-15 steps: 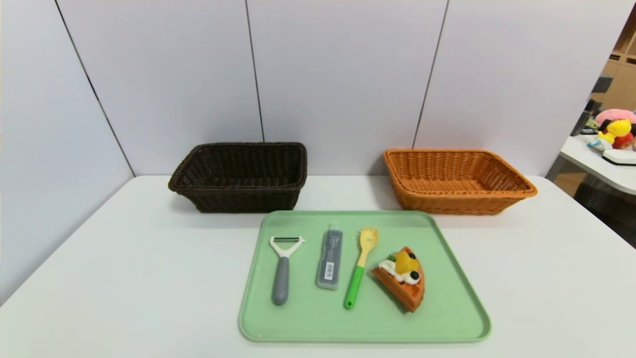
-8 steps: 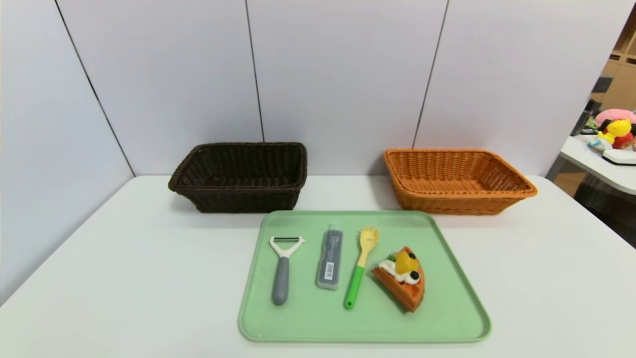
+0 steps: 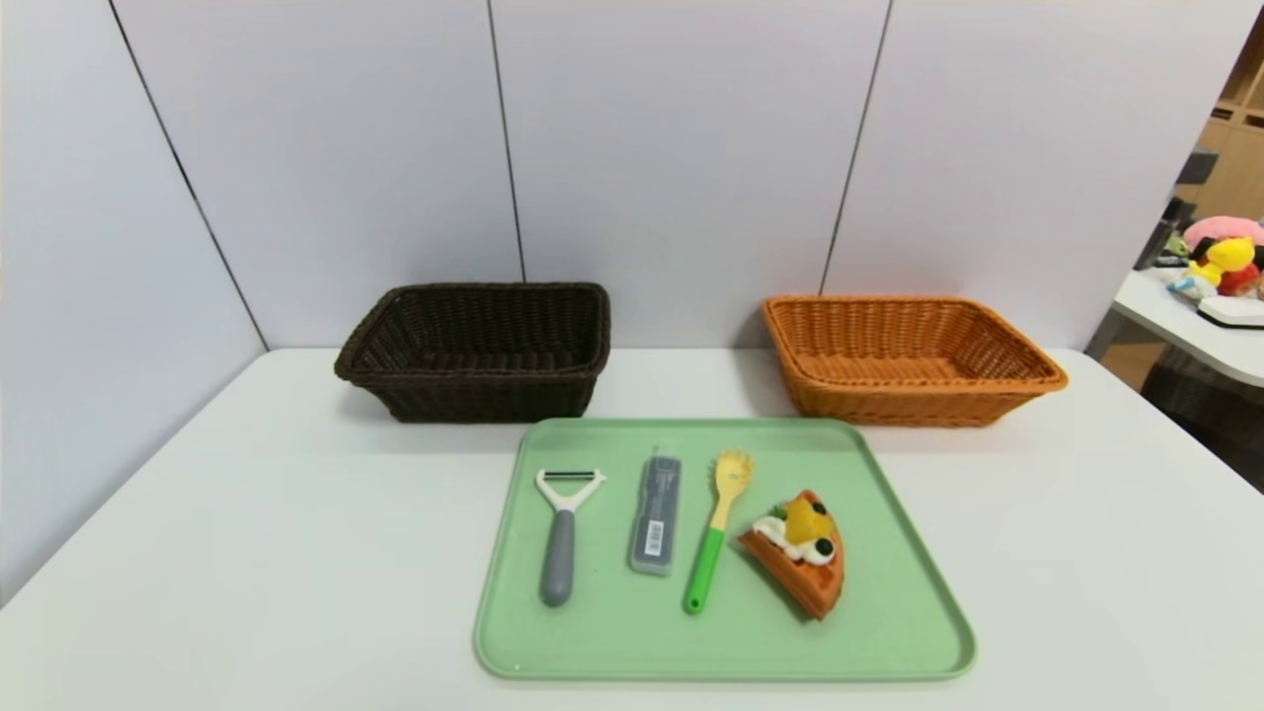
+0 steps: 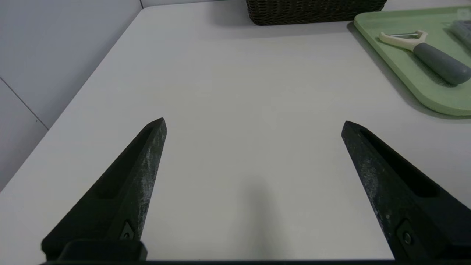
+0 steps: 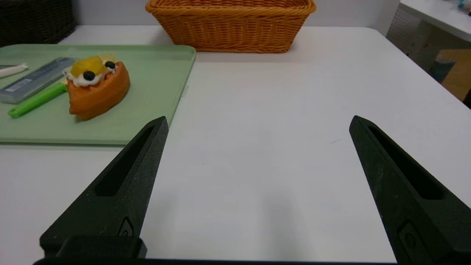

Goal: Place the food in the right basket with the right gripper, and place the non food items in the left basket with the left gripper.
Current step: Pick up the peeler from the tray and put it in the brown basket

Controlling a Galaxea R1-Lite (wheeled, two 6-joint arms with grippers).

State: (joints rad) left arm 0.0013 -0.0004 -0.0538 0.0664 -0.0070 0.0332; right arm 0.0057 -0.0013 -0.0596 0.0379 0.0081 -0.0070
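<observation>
On the green tray [image 3: 918, 642] lie a grey-handled peeler [image 3: 560, 533], a grey flat case [image 3: 656, 513], a green-handled yellow pasta spoon [image 3: 716, 528] and an orange cake slice with fruit [image 3: 800, 553]. The dark brown left basket [image 3: 479, 351] and the orange right basket [image 3: 904, 357] stand empty behind the tray. Neither arm shows in the head view. My left gripper [image 4: 254, 123] is open above bare table, left of the tray [image 4: 419, 79] and peeler [image 4: 434, 60]. My right gripper [image 5: 257, 121] is open above bare table, right of the tray [image 5: 154, 92] and cake [image 5: 97, 86].
Grey partition walls close the table's back and left side. The table's right edge [image 3: 1185, 444] drops off toward a second table with toys [image 3: 1224, 262]. The orange basket [image 5: 232, 24] lies beyond my right gripper, the dark basket [image 4: 312, 11] beyond my left.
</observation>
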